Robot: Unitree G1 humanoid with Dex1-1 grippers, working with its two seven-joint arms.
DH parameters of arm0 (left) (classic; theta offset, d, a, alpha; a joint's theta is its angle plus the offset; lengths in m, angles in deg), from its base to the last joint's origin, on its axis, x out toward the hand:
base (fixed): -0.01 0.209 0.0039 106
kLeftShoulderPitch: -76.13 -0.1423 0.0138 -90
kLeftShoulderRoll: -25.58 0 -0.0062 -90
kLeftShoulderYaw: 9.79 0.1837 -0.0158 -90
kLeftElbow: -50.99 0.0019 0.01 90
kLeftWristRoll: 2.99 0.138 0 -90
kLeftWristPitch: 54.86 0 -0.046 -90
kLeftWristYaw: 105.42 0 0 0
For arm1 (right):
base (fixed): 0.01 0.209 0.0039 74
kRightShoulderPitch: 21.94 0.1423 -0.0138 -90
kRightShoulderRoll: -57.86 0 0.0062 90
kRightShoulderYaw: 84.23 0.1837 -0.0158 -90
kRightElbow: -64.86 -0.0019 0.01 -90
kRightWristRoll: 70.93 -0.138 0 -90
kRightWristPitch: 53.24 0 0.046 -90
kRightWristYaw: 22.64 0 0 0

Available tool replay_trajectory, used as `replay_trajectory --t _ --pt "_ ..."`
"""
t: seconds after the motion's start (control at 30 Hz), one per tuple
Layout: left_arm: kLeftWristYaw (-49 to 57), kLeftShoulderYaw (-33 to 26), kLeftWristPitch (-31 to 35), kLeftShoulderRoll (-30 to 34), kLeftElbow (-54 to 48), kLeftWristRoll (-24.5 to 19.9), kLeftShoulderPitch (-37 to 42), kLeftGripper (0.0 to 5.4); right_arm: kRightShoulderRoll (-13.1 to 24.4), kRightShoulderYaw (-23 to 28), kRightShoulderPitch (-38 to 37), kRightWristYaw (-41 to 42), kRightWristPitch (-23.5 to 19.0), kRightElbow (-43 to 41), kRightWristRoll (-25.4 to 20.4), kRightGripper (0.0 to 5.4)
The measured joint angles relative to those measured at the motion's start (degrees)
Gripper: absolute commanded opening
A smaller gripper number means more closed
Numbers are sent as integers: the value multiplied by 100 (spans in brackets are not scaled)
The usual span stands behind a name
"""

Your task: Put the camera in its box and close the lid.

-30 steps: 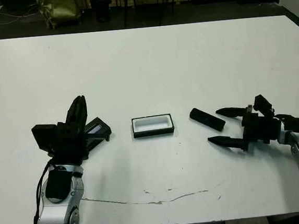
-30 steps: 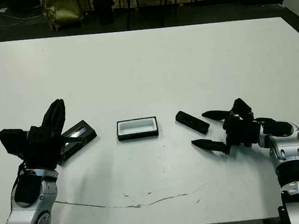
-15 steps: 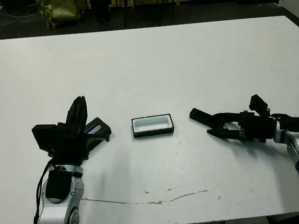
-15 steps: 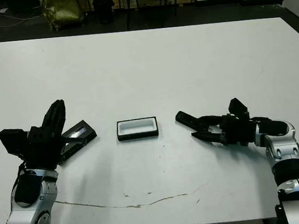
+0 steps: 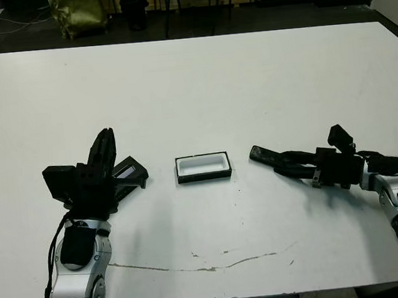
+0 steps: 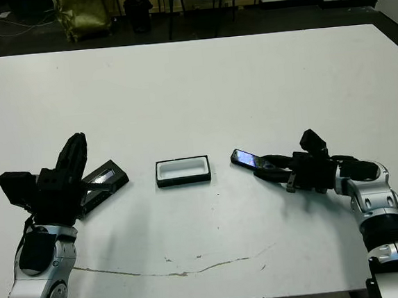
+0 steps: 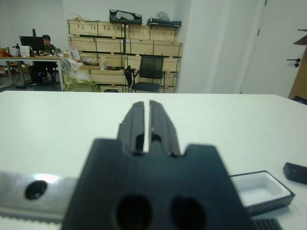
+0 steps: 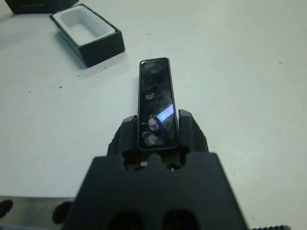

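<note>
Both claws together: right claw (image 8: pixel 156 136) clamped on the camera (image 8: pixel 156 103), right of the open box (image 5: pixel 203 167); left claw (image 7: pixel 144 122) empty, above the lid (image 5: pixel 128 173).

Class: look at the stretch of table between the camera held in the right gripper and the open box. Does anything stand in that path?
Nothing visible does. The camera, held in the right gripper, faces the box across bare table. The lid lies beyond the box, by the left gripper.

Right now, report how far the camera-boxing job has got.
Done: the right gripper is shut on the camera. In hand: getting it to the box, which lies open and empty. Left: placing it and fitting the lid, lying by the left gripper.
</note>
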Motion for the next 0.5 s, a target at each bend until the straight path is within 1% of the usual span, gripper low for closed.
replay_trajectory --t 0.27,0.37,0.4,0.47,0.5 --pt "-1 -5 -3 1 -1 -3 -4 0 110 -32 -155 -277 -313 -554 43 64" --pt "-1 -6 -3 1 -1 -3 -7 0 212 19 -173 -298 18 -575 97 63" --pt "-1 -7 -4 1 0 -2 -7 0 256 38 -157 -279 66 -579 99 63" --pt "-1 -7 -5 1 0 0 -6 0 330 80 13 -124 55 -556 76 62" --pt "-1 -3 -4 1 0 1 -4 0 368 109 160 4 -18 -523 16 61"
